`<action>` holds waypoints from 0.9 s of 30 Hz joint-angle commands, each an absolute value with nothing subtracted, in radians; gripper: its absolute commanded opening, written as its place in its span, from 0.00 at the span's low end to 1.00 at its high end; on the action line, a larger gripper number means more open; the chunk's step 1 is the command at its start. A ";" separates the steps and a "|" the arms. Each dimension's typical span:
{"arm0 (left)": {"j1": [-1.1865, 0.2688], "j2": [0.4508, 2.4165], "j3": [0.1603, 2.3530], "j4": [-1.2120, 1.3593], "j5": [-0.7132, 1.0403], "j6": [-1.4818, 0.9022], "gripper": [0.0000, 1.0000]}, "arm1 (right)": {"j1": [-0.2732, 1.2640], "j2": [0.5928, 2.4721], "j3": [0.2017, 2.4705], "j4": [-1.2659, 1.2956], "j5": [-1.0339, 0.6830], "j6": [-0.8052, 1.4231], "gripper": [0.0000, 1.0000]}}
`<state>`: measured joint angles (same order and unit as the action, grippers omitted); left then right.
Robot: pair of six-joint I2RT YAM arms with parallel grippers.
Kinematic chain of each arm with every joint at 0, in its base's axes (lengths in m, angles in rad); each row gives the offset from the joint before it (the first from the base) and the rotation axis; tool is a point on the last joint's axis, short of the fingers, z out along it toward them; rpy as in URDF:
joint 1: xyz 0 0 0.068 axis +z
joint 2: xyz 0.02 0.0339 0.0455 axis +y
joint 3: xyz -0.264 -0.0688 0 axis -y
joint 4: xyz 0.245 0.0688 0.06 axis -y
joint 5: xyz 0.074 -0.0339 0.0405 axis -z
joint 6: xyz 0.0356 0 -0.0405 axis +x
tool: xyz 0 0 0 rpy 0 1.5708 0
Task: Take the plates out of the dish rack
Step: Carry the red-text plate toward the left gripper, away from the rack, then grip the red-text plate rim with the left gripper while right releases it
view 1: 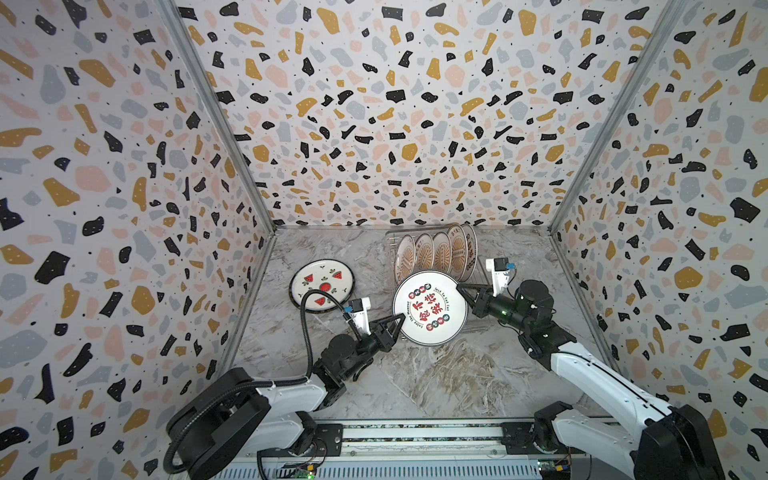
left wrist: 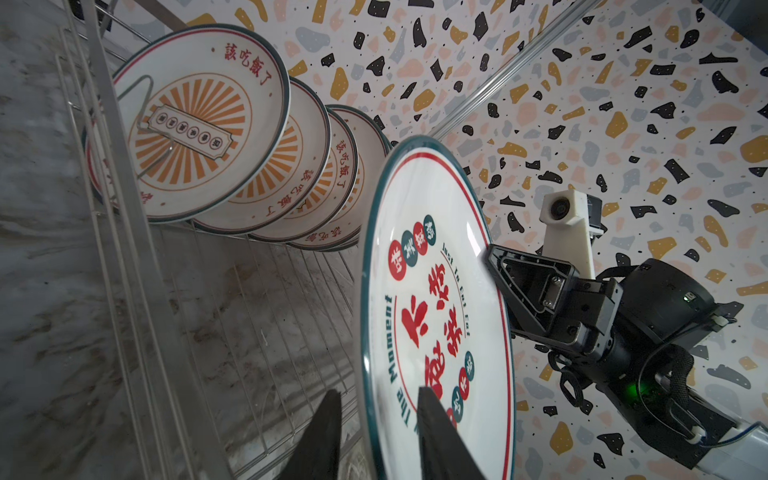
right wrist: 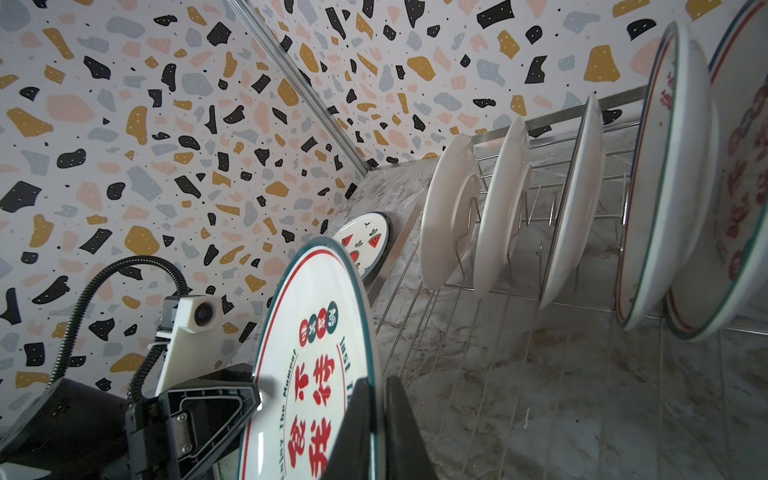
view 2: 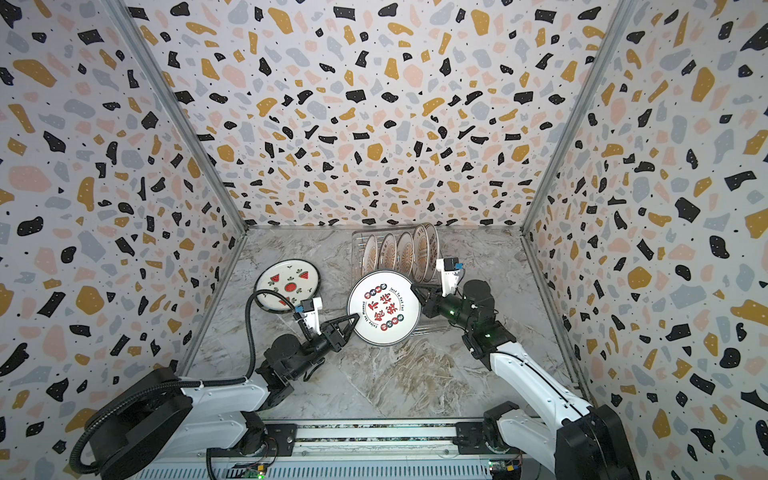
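The right gripper's (right wrist: 376,382) fingers (right wrist: 399,428) are pressing together on the rim of the lettered plate (view 1: 430,307), biting it at 2 o'clock in both top views. The left gripper's (left wrist: 377,390) fingers (left wrist: 436,424) are straddling the opposite rim at 8 o'clock, one lying on the face and one behind. They are closing but not yet pinching. The plate is hanging tilted, face up, over the near end of the dish rack (left wrist: 137,232). Five plates (view 1: 440,253) are standing in the rack at 12 o'clock. A watermelon plate (view 1: 322,284) is lying on the table (view 1: 436,374) at 9 o'clock.
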<state>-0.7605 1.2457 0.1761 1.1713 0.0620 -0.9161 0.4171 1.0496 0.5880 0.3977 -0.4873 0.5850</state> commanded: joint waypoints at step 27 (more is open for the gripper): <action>-0.736 1.175 0.178 1.247 -0.005 -0.999 0.00 | 0.526 1.087 0.637 0.401 -0.300 0.445 0.47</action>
<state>-0.7471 1.2171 0.1764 1.1542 0.0128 -1.0061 0.5232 1.1042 0.5930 0.4107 -0.3344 0.4496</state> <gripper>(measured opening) 0.082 0.464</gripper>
